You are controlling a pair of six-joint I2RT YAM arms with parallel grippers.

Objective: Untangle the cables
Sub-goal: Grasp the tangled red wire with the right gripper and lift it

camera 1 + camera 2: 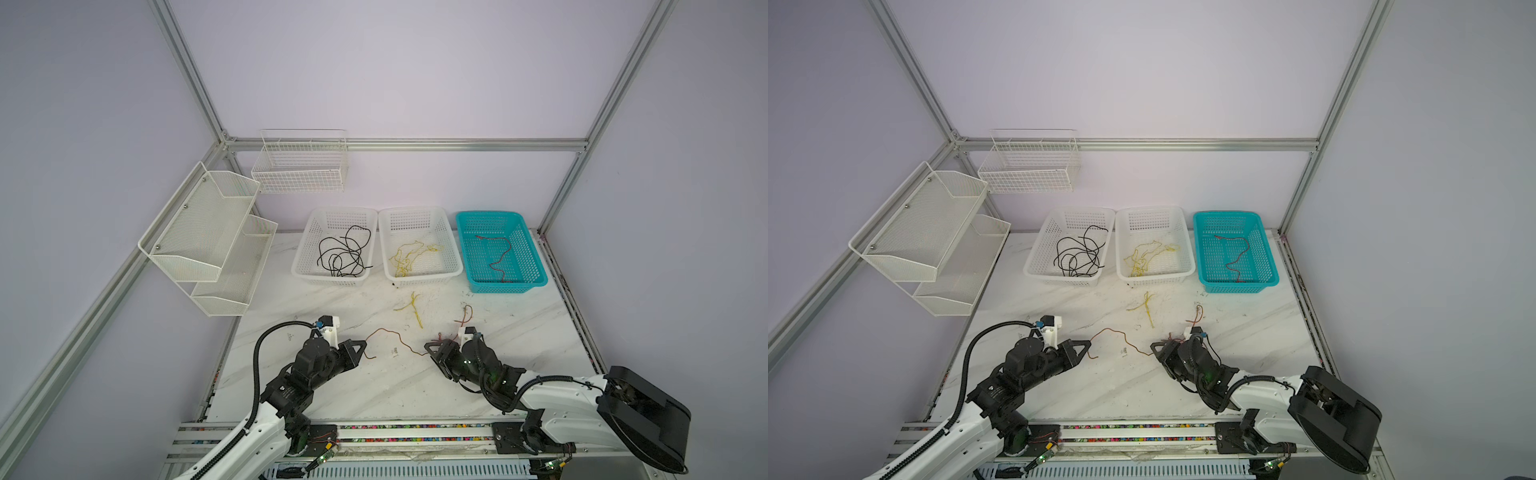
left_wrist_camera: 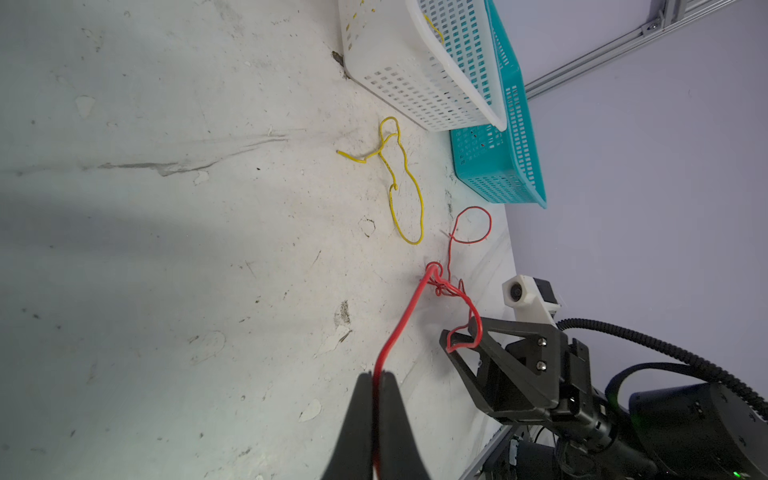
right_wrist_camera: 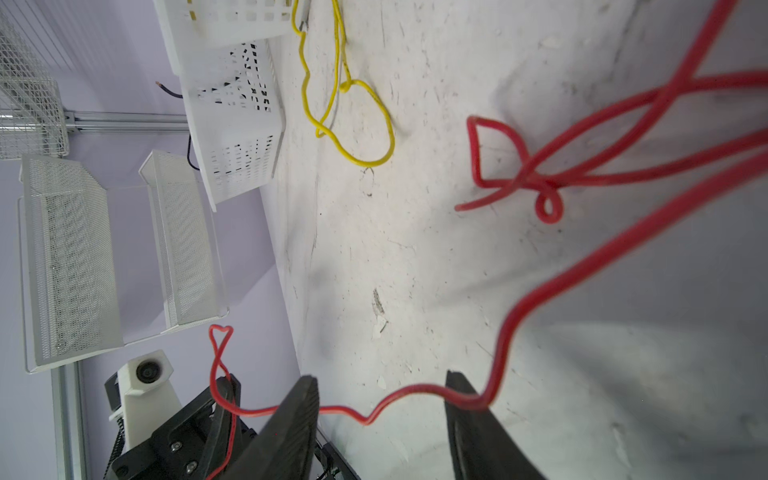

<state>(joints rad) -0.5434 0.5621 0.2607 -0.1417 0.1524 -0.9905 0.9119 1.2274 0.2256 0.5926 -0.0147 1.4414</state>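
Tangle of red cable (image 1: pixel 401 340) reads indistinct beside right tool (image 1: pixel 432 347).

Three baskets stand in a row at the back of the desk (image 1: pixel 374 386), mid-frame in both top views: left basket (image 1: pixel 328 279), middle basket (image 1: pixel 422 281), right basket (image 1: pixel 507 287), each with cables (image 1: pixel 347 254) in it. Before the middle basket a loose cable (image 1: pixel 415 309) lies on the desk. Below it, a long cable (image 3: pixel 419 388) runs between the left gripper (image 1: pixel 365 344) and the right gripper (image 1: pixel 429 350). A two-tier shelf (image 1: pixel 208 232) and a wire rack (image 1: pixel 299 174) hang at the left.
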